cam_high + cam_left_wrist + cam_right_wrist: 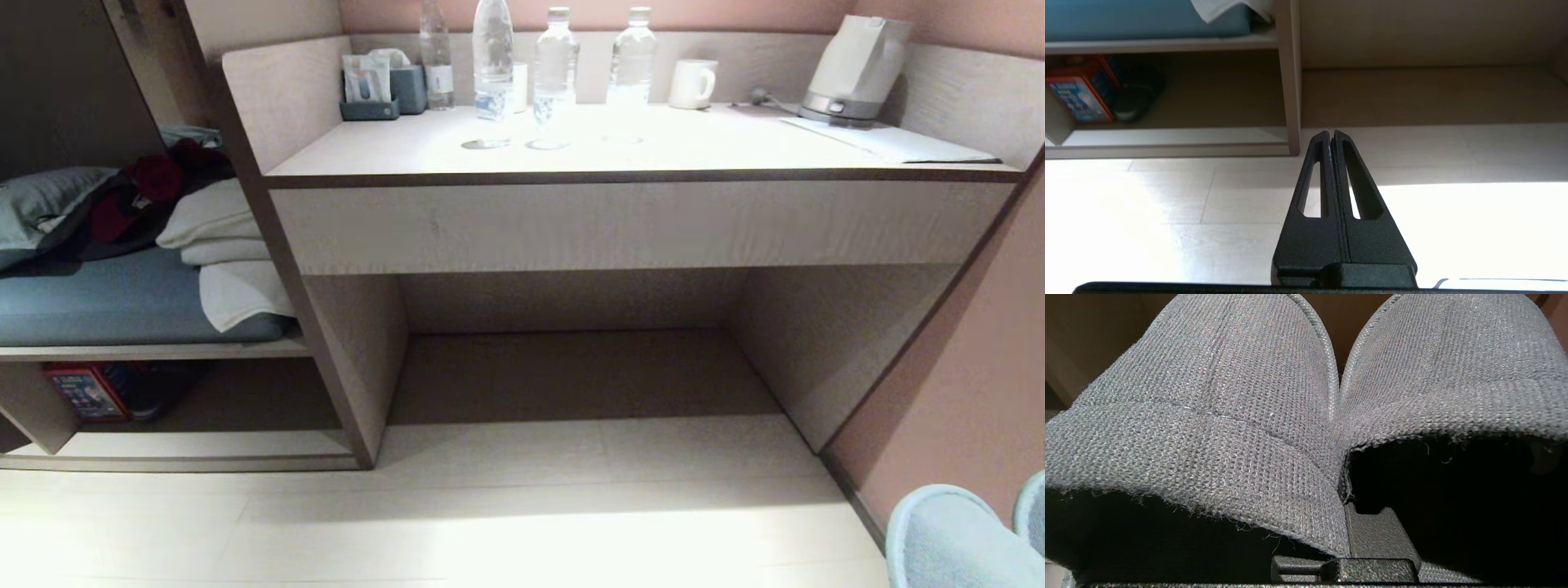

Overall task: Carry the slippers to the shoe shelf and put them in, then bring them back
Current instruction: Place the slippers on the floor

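At the near right corner of the head view, the slippers (963,535) show as two rounded toes. Right gripper (1345,522) is clamped on their inner edges where the pair meets, toes pointing away from the wrist. Left gripper (1331,136) hangs over the pale floor (1188,196), fingers pressed together, holding nothing. Shoe shelf (196,445) sits far left, low, under the blue cushion (122,298), with a red box (86,392) inside.

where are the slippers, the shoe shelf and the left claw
slippers (1216,416): right wrist view, knit toe top of one slipper
shoe shelf (204,443): head view, pale base board
left claw (1331,134): left wrist view, closed fingertips
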Motion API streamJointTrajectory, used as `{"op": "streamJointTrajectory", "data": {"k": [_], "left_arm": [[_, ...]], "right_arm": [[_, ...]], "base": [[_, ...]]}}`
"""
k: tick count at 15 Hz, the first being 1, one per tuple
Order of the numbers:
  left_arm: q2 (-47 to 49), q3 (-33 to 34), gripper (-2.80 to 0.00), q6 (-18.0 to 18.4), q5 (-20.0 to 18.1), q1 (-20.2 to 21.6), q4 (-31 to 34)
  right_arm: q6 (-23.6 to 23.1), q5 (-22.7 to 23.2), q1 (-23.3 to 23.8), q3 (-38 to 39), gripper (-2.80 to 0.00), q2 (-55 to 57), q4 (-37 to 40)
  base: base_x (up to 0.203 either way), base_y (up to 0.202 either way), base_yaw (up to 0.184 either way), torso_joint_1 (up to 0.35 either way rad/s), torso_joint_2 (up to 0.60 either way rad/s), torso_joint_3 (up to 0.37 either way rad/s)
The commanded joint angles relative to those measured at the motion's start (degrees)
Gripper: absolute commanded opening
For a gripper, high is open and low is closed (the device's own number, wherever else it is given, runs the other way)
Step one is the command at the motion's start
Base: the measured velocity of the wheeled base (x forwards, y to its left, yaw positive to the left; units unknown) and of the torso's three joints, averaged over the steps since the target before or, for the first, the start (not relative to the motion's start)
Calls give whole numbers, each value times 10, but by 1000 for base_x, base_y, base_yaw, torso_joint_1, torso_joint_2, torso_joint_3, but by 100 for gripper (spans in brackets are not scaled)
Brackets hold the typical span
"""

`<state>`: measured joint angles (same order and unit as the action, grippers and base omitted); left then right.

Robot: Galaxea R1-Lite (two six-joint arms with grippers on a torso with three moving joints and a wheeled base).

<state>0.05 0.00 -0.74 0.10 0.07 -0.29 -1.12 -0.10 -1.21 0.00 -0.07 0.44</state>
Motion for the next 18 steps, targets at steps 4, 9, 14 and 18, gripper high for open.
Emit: {"op": "streamJointTrajectory", "data": {"k": [4, 9, 14, 18], "left_arm": [[0, 0, -280, 0, 0, 0, -1], [0, 0, -280, 0, 1, 0, 0], [0, 0, -280, 0, 0, 0, -1], [0, 0, -280, 0, 0, 0, -1]], "right_arm": [[0, 0, 0, 1, -280, 0, 0], [0, 0, 0, 1, -280, 0, 0], [0, 0, 0, 1, -280, 1, 0], [0, 0, 0, 1, -280, 1, 0]], "base": [[0, 0, 0, 2, 6, -197], [0, 0, 0, 2, 2, -199], [0, 0, 0, 7, 2, -197], [0, 0, 0, 4, 2, -200]]}}
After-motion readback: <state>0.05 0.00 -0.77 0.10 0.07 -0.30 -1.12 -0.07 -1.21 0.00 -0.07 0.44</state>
